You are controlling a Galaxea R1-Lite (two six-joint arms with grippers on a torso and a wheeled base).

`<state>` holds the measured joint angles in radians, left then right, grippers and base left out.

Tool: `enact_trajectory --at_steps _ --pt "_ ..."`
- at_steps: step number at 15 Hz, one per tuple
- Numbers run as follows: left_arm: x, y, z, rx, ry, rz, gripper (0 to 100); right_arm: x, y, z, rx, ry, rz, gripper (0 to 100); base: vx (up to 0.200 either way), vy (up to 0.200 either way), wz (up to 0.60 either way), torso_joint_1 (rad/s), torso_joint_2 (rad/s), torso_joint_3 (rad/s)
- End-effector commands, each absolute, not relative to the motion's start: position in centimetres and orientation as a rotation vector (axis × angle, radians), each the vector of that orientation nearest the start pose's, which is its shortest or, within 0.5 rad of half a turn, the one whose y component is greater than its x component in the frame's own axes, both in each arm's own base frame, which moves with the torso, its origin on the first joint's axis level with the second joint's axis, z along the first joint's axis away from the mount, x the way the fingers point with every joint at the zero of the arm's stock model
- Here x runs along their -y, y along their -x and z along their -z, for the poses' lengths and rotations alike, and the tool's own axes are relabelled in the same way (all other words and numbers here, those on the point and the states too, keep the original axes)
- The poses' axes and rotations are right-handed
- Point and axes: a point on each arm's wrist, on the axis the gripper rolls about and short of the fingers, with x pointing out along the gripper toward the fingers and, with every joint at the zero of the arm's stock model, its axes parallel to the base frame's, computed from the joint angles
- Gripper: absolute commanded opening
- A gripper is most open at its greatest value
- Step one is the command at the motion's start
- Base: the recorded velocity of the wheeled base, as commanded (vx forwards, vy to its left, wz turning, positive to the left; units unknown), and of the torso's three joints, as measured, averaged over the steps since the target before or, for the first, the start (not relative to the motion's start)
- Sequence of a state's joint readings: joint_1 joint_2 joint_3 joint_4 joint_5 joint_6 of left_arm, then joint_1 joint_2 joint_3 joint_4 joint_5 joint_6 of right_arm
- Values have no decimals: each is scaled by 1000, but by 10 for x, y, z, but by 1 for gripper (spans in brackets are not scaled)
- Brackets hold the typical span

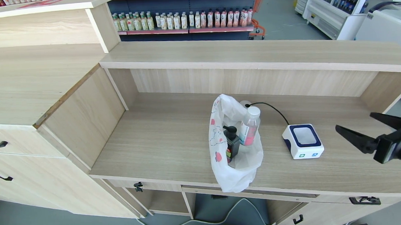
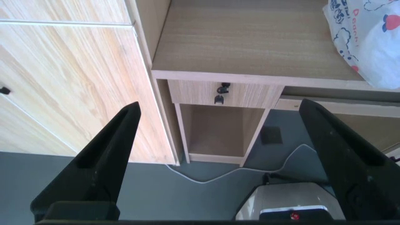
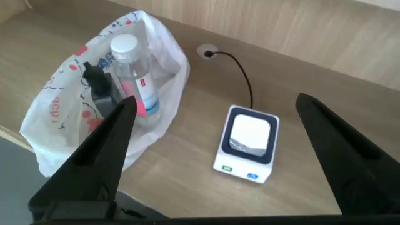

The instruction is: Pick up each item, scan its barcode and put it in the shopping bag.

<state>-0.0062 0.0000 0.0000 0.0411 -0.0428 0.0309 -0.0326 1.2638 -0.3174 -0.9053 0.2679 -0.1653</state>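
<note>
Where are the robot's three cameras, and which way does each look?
Head view: on the head, looking forward and down at the light wooden counter; open right end effector at the right.
Left wrist view: on the left wrist, high before the counter's edge, facing the keyed wooden drawer; open left end effector frames it.
Right wrist view: on the right wrist, over the counter, facing the white-and-blue box scanner; its black fingers frame it.
Shared: all three show the white plastic shopping bag with red print.
</note>
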Motion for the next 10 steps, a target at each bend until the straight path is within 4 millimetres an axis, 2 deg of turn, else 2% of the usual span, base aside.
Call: enact_trajectory --at_steps 1,2,4,5,6,10 --pt "1 23 -71 -41 -30 50 100 2 -107 -186 -44 93 -73 100 0 0 0 0 0 0" --pt "1 23 -71 -41 -30 50 100 2 -94 -178 -66 72 -47 100 0 0 0 0 0 0" --pt "1 23 -71 -41 -30 50 100 1 -54 -145 -37 61 -35 100 0 0 0 0 0 0" --pt "1 23 -71 -41 -30 50 100 0 -49 -139 -31 58 -39 100 0 0 0 0 0 0" --pt "1 23 -71 -41 -30 50 100 -1 -20 -123 17 48 -58 100 0 0 0 0 0 0" --pt "1 23 -71 -41 -30 50 100 -2 16 -88 19 44 -33 100 0 0 0 0 0 0"
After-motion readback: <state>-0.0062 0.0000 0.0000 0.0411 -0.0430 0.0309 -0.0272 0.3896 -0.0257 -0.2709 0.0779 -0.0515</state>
